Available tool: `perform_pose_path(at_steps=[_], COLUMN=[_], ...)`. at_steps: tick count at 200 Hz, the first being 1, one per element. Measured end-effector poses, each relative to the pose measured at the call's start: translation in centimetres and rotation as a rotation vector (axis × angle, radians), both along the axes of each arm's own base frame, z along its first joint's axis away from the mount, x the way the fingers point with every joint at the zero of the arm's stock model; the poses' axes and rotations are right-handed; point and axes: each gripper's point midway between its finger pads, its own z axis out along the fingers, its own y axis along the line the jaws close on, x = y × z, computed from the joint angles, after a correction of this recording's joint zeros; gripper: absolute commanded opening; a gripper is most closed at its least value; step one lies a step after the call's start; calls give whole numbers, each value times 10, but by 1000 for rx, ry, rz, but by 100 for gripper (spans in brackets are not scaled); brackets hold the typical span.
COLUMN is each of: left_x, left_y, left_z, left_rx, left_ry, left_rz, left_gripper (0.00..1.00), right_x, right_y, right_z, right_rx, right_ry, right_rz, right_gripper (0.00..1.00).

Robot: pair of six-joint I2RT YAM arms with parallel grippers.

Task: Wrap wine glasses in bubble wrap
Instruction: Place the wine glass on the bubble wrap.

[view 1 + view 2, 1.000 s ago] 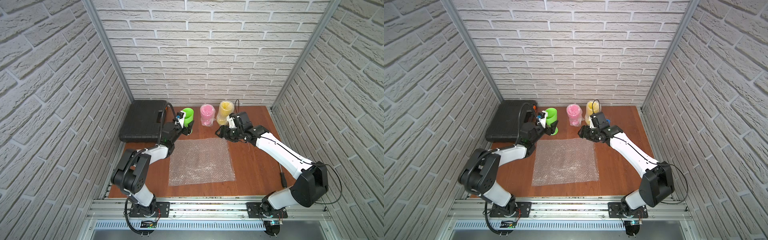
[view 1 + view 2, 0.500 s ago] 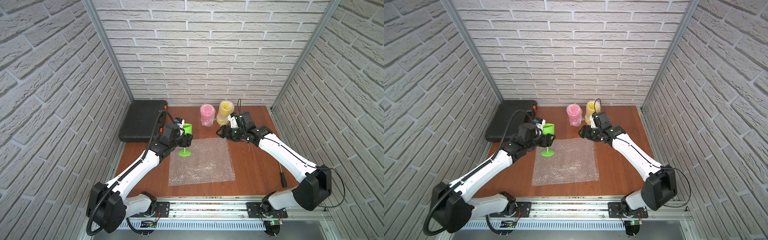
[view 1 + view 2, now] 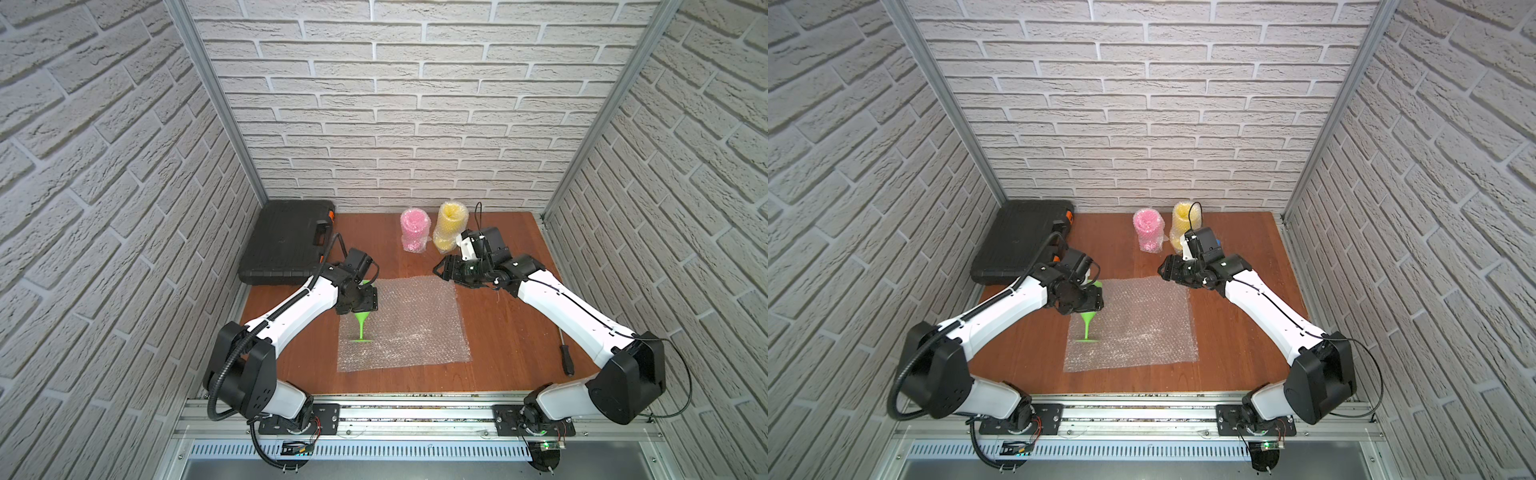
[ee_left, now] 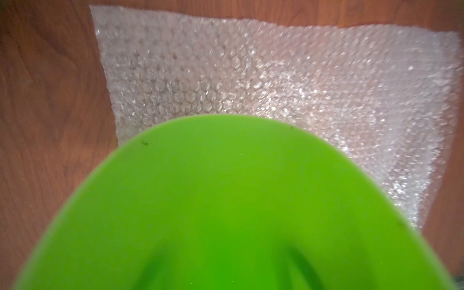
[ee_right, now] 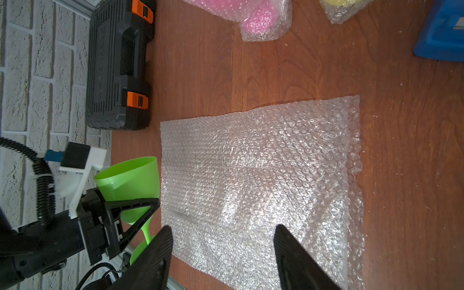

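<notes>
My left gripper (image 3: 365, 302) is shut on the bowl of the lime green wine glass (image 3: 361, 326), which it holds upright. The glass's round foot is at the left edge of the flat bubble wrap sheet (image 3: 411, 324); I cannot tell whether the foot touches it. In the left wrist view the green bowl (image 4: 226, 200) fills the lower part and hides the jaws, with the bubble wrap (image 4: 276, 75) beyond. My right gripper (image 5: 222, 229) is open and empty above the sheet's far right corner. The pink wine glass (image 3: 414, 230) and the yellow wine glass (image 3: 449, 226) stand wrapped at the back.
A black tool case (image 3: 286, 245) lies at the back left, close behind the left arm. A screwdriver (image 3: 566, 353) lies near the right edge of the table. A blue tape dispenser (image 5: 444, 35) sits by the yellow bundle, behind the right wrist.
The left arm has carried the green wine glass from beside the tool case forward to the sheet's left edge. The right arm has hardly moved.
</notes>
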Motion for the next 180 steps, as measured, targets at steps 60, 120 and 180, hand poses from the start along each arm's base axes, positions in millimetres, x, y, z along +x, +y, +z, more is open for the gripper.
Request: perform_pose_path(at_steps=[60, 120, 180], left_x=[-5, -10, 0], left_y=[1, 0, 10], left_z=[-38, -63, -34], left_rx=[71, 89, 26], left_ry=[140, 227, 158], left_rz=[28, 44, 100], left_gripper=[68, 80, 97], right_x=[0, 4, 6], right_y=[0, 2, 5], right_z=[-1, -19, -9], right_rx=[0, -8, 3], right_ry=[2, 51, 39], right_rz=[0, 7, 18], right_gripper=[65, 64, 64])
